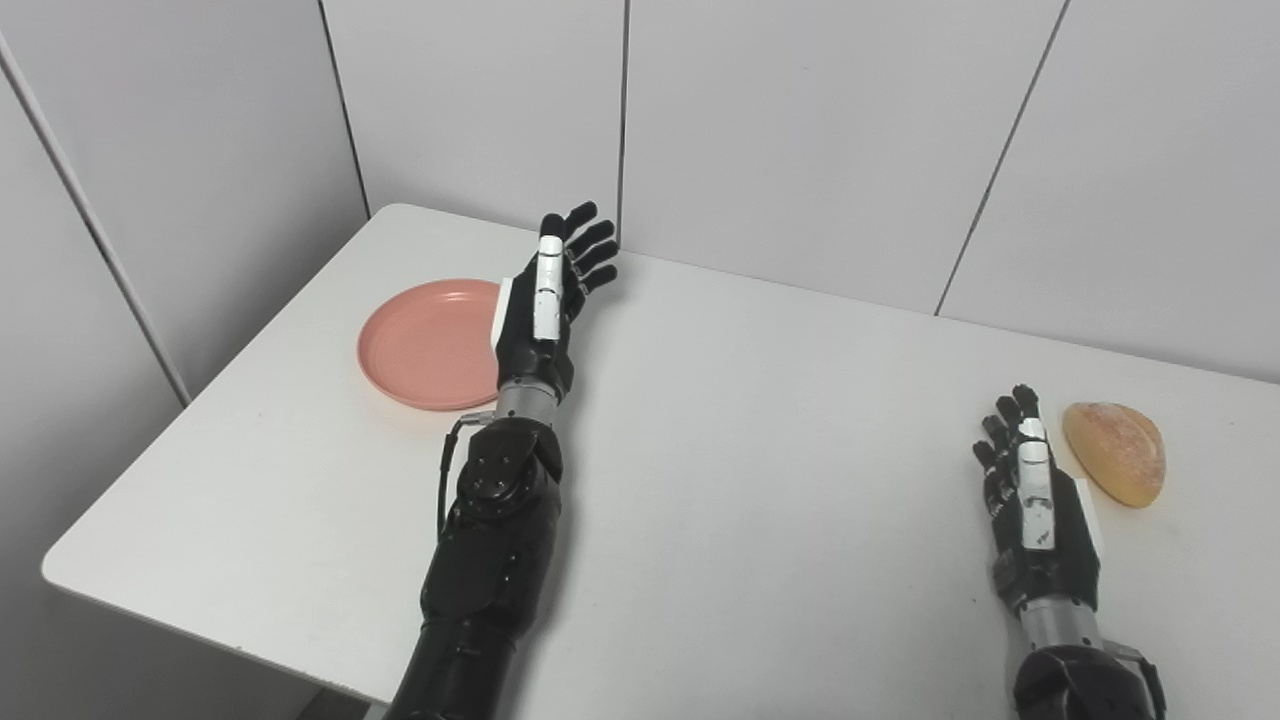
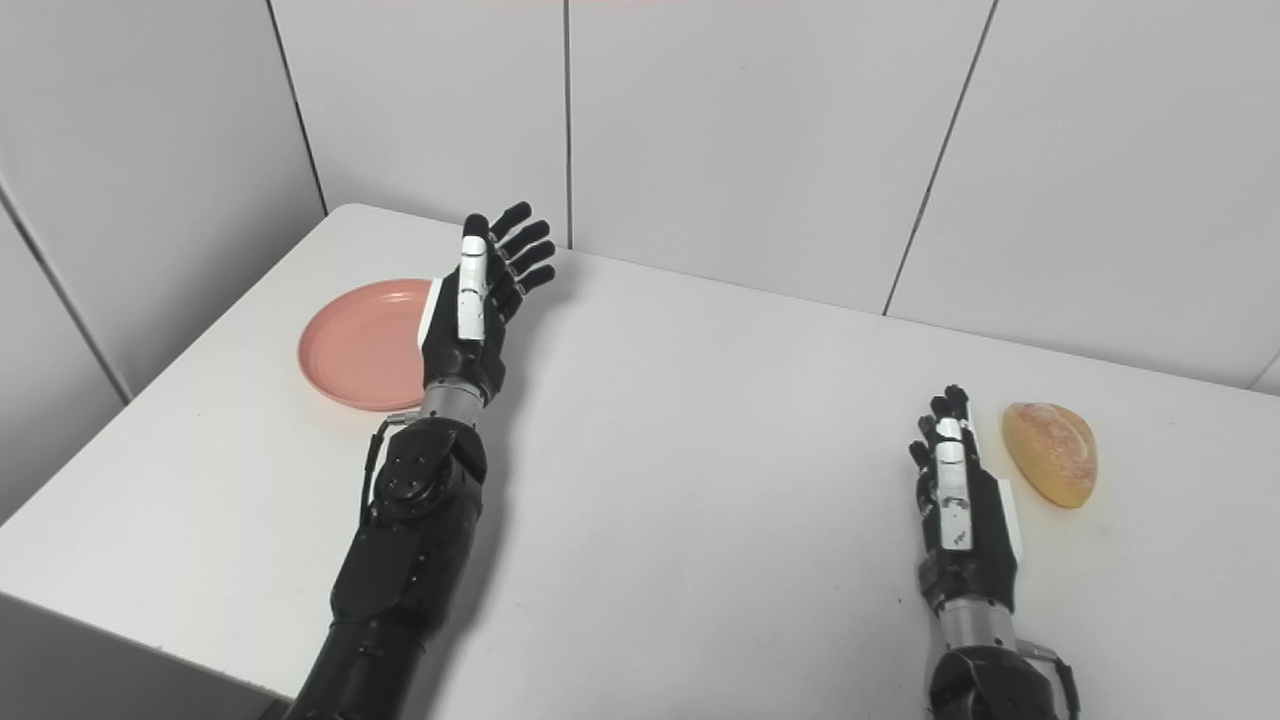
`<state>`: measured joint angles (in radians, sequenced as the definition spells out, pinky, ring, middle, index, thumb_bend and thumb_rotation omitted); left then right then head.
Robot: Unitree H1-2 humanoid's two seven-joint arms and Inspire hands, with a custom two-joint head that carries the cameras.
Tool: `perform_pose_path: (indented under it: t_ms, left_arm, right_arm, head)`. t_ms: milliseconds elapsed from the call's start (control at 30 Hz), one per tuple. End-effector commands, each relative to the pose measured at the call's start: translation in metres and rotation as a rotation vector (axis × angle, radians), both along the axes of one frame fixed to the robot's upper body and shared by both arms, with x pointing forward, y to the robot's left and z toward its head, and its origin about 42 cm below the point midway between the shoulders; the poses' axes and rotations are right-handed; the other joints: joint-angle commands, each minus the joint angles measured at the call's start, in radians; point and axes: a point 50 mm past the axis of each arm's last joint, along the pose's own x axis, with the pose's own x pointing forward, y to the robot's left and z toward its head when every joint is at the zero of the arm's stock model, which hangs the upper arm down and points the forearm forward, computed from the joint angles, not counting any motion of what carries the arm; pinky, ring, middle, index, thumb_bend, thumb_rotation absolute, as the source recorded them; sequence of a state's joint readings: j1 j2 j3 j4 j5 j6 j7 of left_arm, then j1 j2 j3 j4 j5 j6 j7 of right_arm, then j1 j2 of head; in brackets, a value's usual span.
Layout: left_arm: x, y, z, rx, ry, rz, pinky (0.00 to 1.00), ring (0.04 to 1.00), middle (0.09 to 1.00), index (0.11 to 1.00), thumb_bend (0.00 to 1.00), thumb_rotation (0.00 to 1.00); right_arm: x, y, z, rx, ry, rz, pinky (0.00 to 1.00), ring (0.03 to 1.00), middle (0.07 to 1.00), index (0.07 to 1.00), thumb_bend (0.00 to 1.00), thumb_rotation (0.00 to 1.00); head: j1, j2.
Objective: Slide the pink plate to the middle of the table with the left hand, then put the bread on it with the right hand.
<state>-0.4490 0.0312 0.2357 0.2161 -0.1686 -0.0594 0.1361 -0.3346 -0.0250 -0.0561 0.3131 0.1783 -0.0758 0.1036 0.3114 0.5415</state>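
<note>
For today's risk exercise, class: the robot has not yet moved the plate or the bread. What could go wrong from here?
1. The pink plate lies near the table's far left corner, and the left hand is raised beside it with fingers spread. A misjudged push might send it toward the edge.
2. The bread is rounded and sits to the right of the open right hand, so the fingers could nudge it away rather than grip it.

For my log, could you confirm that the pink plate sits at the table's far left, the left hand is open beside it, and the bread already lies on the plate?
Not quite: the bread lies on the bare table at the far right, beside the right hand, as the left eye view shows. The pink plate is at the far left, with the left hand open beside it.
</note>
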Motion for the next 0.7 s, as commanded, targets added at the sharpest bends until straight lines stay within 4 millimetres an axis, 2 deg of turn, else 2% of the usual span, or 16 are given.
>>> perform_pose_path:
  t_ms: [0,200,433,667]
  left_arm:
    - [0.010,0.006,0.035,0.009,-0.097,0.042,0.76,0.774,0.770,0.762,0.71,1.00]
    - [0.006,0.040,0.046,0.013,-0.109,0.161,0.73,0.753,0.743,0.737,0.68,1.00]
    - [-0.003,0.077,0.055,0.000,-0.099,0.288,0.70,0.730,0.717,0.716,0.69,1.00]
    - [-0.011,0.110,0.055,0.020,-0.070,0.377,0.72,0.736,0.721,0.716,0.66,1.00]
  right_arm:
    - [-0.001,-0.004,0.001,0.000,-0.038,0.000,1.00,1.000,1.000,1.000,0.78,0.89]
    - [-0.001,-0.003,0.002,-0.006,-0.039,0.006,1.00,1.000,1.000,1.000,0.78,0.90]
    - [0.000,-0.004,0.002,-0.014,-0.035,0.008,1.00,1.000,1.000,1.000,0.80,0.91]
    - [0.000,-0.004,0.004,-0.016,-0.034,0.013,1.00,1.000,1.000,1.000,0.80,0.91]
  head:
    - [0.004,0.002]
    - [0.004,0.006]
    - [0.009,0.009]
    - [0.017,0.012]
